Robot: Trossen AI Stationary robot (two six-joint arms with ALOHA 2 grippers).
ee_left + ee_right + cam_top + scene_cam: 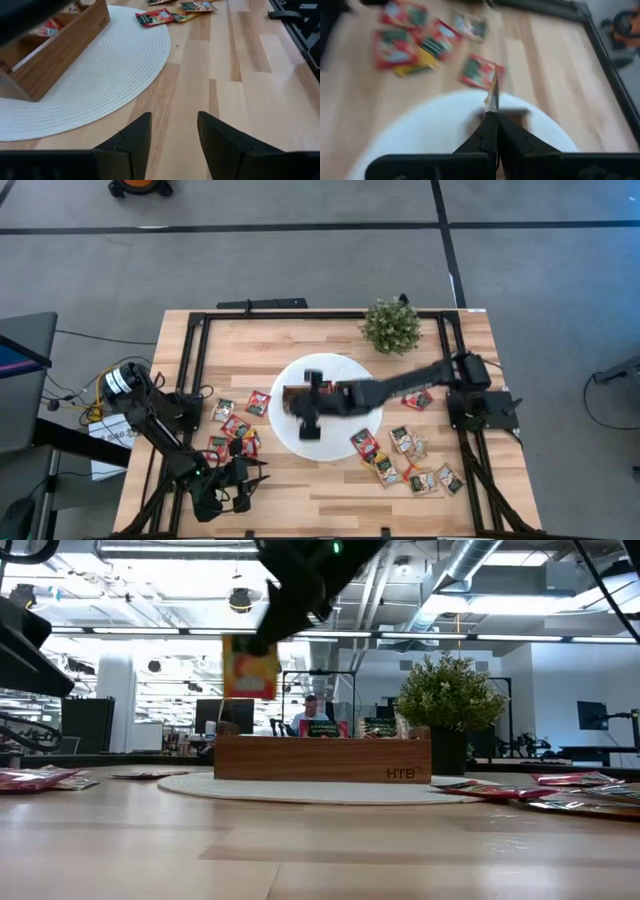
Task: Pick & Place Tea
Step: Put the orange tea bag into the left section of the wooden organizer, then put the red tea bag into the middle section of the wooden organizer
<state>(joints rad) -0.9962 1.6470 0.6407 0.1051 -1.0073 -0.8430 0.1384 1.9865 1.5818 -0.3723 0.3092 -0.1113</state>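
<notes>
My right gripper [309,420] reaches from the table's right over the white disc [345,442] and is shut on a yellow-orange tea sachet [250,668]. The sachet shows edge-on in the right wrist view [493,95]. The brown wooden box [322,758] stands on the disc, with sachets in its compartments [322,728]. More sachets lie flat on the table left [238,426] and right [402,456] of the disc. My left gripper [243,485] waits open near the table's near-left edge, its fingers [135,140] above bare wood. My right gripper pinches the yellow-orange sachet by its upper edge [262,644] between the two shut fingers [486,131], coming from above and slanting down. The sachet hangs below the fingertips, lifted clear, high above the disc near the box's left end as the low view shows it.
A small green plant [391,326] in a dark pot stands at the far side of the table, right of the box. A black frame [196,360] runs along the table's edges. Bare wood [330,495] lies along the near edge. A person [312,712] sits far behind the table.
</notes>
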